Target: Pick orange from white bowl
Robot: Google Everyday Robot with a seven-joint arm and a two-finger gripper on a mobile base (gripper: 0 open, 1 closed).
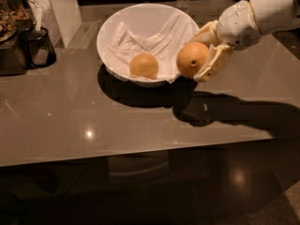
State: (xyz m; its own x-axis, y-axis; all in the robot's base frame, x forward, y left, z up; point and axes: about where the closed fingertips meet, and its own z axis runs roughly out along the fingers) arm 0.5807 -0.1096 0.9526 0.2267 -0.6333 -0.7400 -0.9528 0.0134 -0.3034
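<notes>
The step in hand is the lift-out. The orange (191, 59), the one with a small dark stem dot, sits in the gripper (201, 55) right of centre in the frame. It is at the right rim of the white bowl (112, 27) and looks clear of the bowl's floor. The jaws are clamped on the fruit, one finger above and behind it, the other below and to its right, spread as wide as the orange itself. The paler orange (143, 65) lies in the bowl on the white napkin (140, 36), apart from the held one. The next move probably calls for carrying the fruit up and away from the rim with a firm grip, since the round skin could roll out, and without nudging the bowl across the desk (93, 121).
</notes>
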